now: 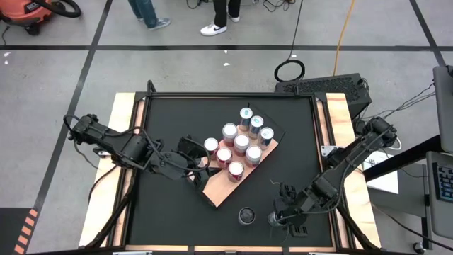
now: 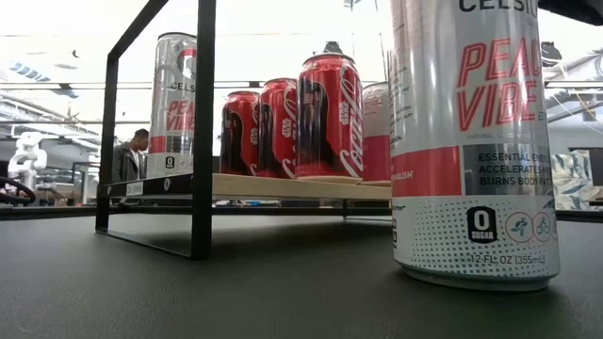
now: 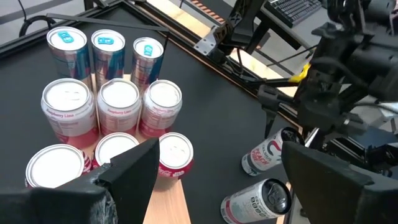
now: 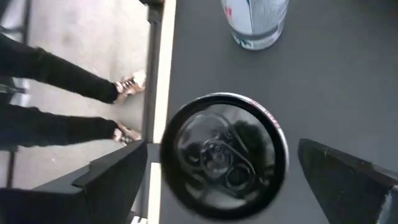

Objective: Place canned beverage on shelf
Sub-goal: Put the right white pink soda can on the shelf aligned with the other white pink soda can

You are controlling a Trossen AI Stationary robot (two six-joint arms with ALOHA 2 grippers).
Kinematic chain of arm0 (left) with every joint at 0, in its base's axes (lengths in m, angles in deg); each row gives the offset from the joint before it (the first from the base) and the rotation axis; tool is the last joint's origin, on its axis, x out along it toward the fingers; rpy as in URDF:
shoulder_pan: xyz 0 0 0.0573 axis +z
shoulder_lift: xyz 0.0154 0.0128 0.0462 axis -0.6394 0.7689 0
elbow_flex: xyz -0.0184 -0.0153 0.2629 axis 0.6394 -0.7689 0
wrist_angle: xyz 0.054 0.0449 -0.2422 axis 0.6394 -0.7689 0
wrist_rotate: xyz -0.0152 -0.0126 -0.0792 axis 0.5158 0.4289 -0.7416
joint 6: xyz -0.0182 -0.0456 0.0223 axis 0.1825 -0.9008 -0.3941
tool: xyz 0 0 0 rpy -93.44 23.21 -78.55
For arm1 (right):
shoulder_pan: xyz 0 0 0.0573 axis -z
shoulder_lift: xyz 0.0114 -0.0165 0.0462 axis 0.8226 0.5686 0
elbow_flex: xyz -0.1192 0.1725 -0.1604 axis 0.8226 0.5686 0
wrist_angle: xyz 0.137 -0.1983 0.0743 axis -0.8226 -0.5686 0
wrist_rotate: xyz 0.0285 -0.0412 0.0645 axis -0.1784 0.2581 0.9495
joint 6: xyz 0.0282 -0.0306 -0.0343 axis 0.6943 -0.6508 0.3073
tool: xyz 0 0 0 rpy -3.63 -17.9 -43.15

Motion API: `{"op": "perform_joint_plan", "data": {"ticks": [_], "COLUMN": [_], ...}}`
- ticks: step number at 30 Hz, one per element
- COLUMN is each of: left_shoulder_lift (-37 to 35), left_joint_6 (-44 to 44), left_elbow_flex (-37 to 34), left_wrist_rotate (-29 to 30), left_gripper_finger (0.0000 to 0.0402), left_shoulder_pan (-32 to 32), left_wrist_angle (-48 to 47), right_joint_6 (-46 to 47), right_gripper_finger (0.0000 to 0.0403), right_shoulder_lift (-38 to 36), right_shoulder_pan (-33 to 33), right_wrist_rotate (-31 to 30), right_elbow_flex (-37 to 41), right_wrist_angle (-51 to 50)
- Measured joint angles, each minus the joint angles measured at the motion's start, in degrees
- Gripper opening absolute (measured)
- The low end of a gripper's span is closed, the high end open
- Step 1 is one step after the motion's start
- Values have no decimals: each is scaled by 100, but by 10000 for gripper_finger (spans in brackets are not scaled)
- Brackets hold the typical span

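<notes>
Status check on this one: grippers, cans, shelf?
Right gripper open, straddling a standing can near the table's front edge. Left gripper open over the shelf. Nine cans shelved, second loose can beside.

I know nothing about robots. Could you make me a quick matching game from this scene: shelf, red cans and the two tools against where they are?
1 shelf
2 red cans
3 left tool
4 right tool

A open, over a loose can on the black table
B standing on the shelf
C open, beside the shelf's edge
D raised on a black frame

Pairs: 1-D, 2-B, 3-C, 4-A
</notes>
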Motion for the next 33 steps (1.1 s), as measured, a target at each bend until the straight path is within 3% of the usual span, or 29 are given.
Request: {"op": "perform_joint_plan", "data": {"ticks": [9,24,33], "left_shoulder_lift": [0,-2,-2], "left_joint_6": [-2,5,5], "left_elbow_flex": [0,0,0], "left_wrist_rotate": [0,114,171], "left_gripper_finger": [336,336,336], "left_shoulder_pan": [0,0,0], "left_wrist_angle": [0,-2,-4], "right_joint_6": [5,113,430], "right_gripper_finger": [380,234,235], "right_shoulder_lift": [340,294,268], "right_shoulder_pan": [0,2,4], "right_wrist_rotate": [-27,-173,-166], "right_elbow_flex": [0,-4,0], "right_wrist_angle": [50,151,197]}}
